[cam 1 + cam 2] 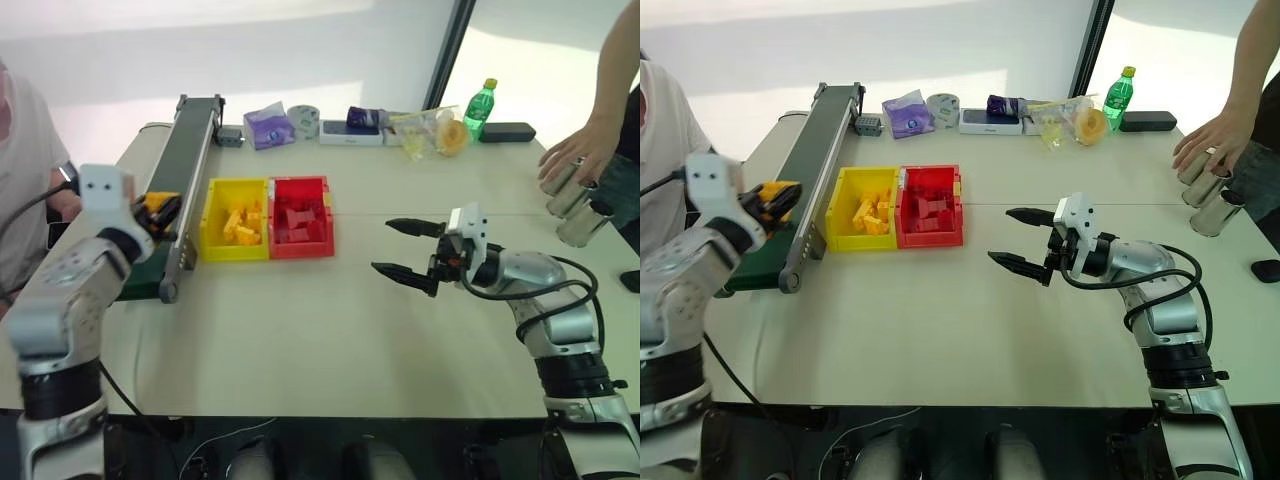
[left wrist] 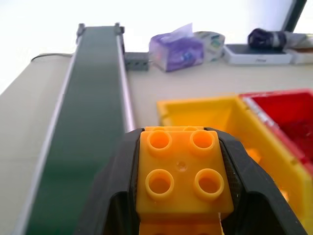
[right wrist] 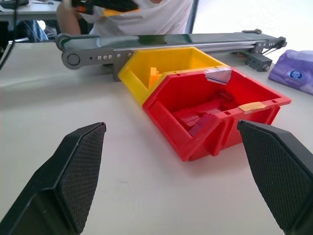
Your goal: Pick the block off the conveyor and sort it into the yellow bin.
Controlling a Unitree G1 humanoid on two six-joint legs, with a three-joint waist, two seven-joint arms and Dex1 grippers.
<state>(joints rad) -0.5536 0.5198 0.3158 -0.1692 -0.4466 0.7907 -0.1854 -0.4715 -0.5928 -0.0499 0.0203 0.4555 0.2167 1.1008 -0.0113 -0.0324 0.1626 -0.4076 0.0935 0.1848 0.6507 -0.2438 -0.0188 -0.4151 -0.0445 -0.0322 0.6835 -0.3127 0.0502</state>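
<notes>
**Left end effector clamps the yellow block above the conveyor, bin not yet reached**

The left end effector (image 2: 181, 196) has its two black fingers closed on the block (image 2: 182, 171), a bright yellow studded brick, held level above the conveyor (image 1: 185, 160) that runs along the desk's left edge. The yellow bin (image 1: 212, 225) sits just beside the conveyor's inner rail, touching the red bin (image 1: 322, 225) on its far side; both already hold bricks of their own colour. The right end effector (image 1: 410, 250) hovers with fingers spread wide and nothing between them over bare desk (image 1: 330, 330), well apart from the bins.

To finish this step well, I judge the left arm should carry the block sideways over the rail, stop above the middle of the yellow bin, and open only there, since the red bin's wall is right alongside.

The left wrist view shows the grip closely: four studs face the camera, fingers pressing both sides of the block. The head views show the bins' spacing from the belt. The right wrist view shows the bins' contents from the side. A person's hand (image 1: 575, 150) rests near the desk's far right edge.
</notes>
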